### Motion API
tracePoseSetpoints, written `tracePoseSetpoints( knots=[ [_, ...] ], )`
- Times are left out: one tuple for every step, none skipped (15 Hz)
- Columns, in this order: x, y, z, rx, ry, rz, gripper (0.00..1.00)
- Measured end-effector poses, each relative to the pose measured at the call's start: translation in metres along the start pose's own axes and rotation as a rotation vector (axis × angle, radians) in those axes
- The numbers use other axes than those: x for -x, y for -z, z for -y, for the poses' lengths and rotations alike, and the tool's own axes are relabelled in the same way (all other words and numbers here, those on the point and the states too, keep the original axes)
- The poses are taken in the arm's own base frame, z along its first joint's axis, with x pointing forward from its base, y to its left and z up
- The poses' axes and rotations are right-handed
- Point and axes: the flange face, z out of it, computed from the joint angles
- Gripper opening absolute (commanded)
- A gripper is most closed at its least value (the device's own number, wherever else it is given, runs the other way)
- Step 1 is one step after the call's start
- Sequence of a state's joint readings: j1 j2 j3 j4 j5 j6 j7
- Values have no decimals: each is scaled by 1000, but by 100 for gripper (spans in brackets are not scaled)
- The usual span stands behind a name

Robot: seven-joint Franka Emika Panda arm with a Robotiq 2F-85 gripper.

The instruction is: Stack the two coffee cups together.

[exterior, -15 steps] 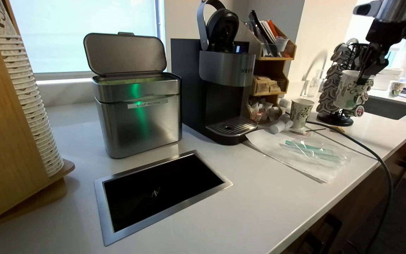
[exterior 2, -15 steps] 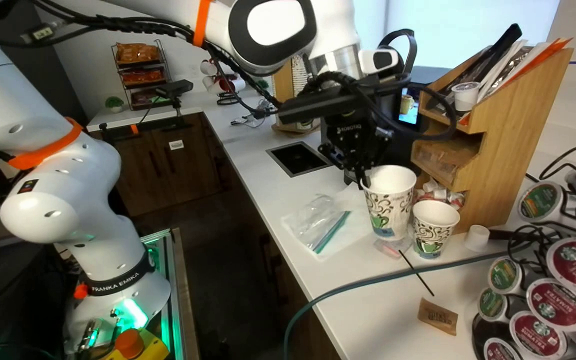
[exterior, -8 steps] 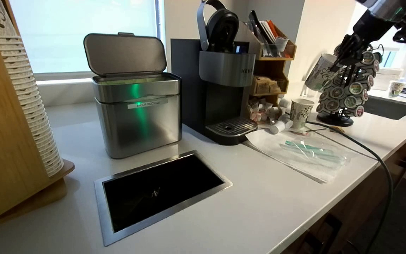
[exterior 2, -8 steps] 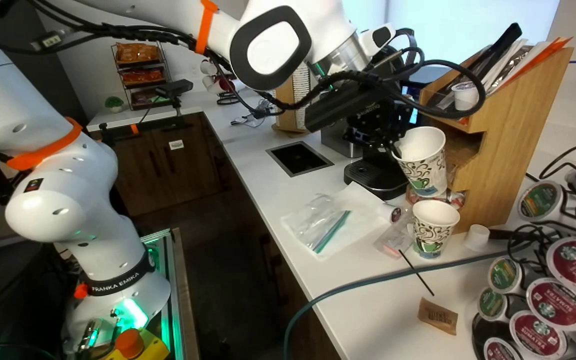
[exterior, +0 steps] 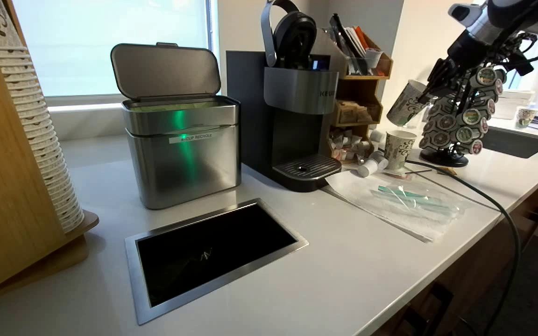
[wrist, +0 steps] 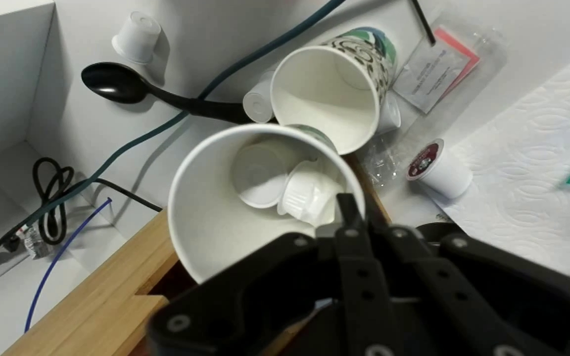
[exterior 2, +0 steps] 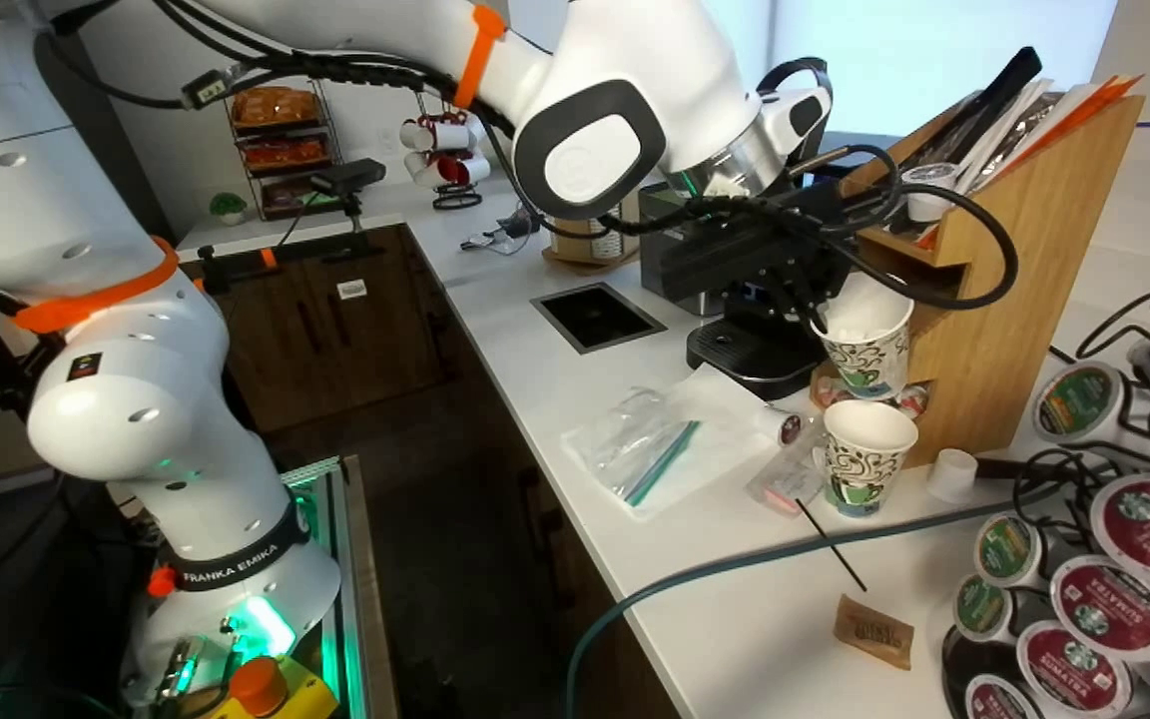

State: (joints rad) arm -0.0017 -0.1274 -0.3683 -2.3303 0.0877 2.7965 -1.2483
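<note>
Of the two cups in the wrist view, the held cup [wrist: 230, 227] is on the left, mouth toward the camera. In an exterior view its long axis slants: rim up and to the right, base down and to the left, clear of the counter [exterior: 325, 261]. Inside it is at least one small ribbed white tub [wrist: 309, 192]; whether the round pale form [wrist: 258, 173] beside that is another tub or the cup's floor, I cannot tell. To the right, the standing cup [wrist: 332, 99] is upright on the counter, long axis vertical, mouth up. Next comes the gripper [wrist: 361, 210], jaws pinched on the held cup's wall at the rim.

Among the containers in an exterior view, a wooden holder [exterior: 7, 154] of nested ribbed cups [exterior: 45, 140] stands farthest left. Then a metal bin [exterior: 185, 163], its lid [exterior: 166, 70] tipped up, shows a yellowish liner [exterior: 189, 106] at its mouth. A metal-framed opening [exterior: 138, 275] in the counter is dark inside. Past the coffee machine [exterior: 297, 91], a wooden organiser [exterior 2: 1024, 280] carries slim packets [exterior: 352, 39] and a clear tub [exterior: 364, 65] in its top tier, brown packets [exterior: 353, 113] in the middle, small pale tubs [exterior: 343, 142] at the bottom. Farther right a wire rack [exterior: 451, 159] bears coffee pods [exterior: 471, 116], and beyond it another printed cup [exterior: 526, 116] stands upright.
</note>
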Motion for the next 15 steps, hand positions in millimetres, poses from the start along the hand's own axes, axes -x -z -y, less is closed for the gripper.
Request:
tracePoseSetpoints(
  knots=[
    [1, -3, -3, -2, -12, 2, 1],
    [3, -6, -6, -3, -21, 8, 1],
    [6, -9, -9, -6, -30, 18, 1],
    [8, -13, -13, -9, -39, 28, 1],
    [11, -17, -15, -16, -49, 40, 1],
    [13, -20, -17, -26, -57, 51, 1],
    [14, -24, -19, -37, -64, 61, 1],
    [14, -26, -21, -48, -69, 69, 1],
    [13, -28, -22, -61, -73, 77, 1],
    [12, -30, -22, -71, -75, 82, 1],
    [11, -31, -23, -81, -76, 87, 1],
    [9, -32, -23, -90, -77, 91, 1],
    [8, -32, -23, -97, -78, 93, 1],
    [6, -32, -23, -105, -78, 96, 1],
    [5, -31, -23, -111, -77, 98, 1]
  ],
)
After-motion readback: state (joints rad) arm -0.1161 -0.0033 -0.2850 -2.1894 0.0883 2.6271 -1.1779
